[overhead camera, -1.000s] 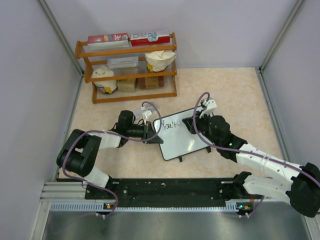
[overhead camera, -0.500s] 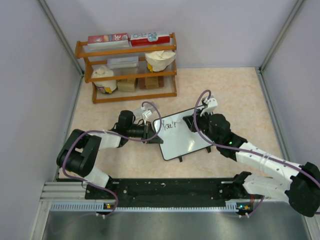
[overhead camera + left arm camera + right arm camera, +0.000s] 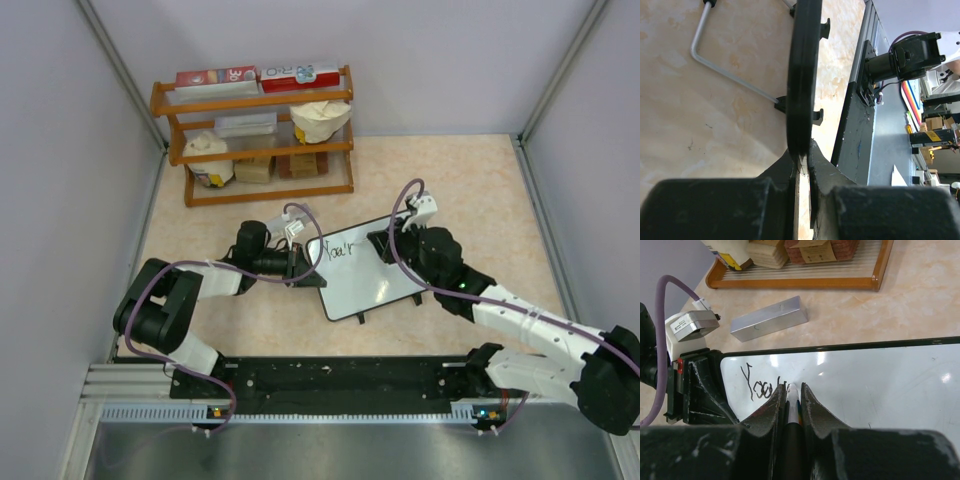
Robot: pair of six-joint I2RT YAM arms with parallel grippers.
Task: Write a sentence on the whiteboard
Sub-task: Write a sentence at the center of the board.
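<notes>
left arm [image 3: 225, 282]: white links, black joints | right arm [image 3: 520, 322]: white links, black joints, small green light | cable [image 3: 662, 295]: purple, looped | fingers [image 3: 815, 412]: matte black, wedge-shaped

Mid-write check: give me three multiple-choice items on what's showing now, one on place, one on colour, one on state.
1. Where on the whiteboard is the writing? A) at the end by the left gripper B) in the middle C) at the opposite end
2. Ink colour? A) red B) black C) blue
3. Left gripper? A) open B) shut on the whiteboard's edge C) resting on the table
Answers: 1A, the script sits beside the clamped end; 2B, the strokes are black; 3B, its fingers pinch the frame, while the right gripper holds the marker.
</notes>
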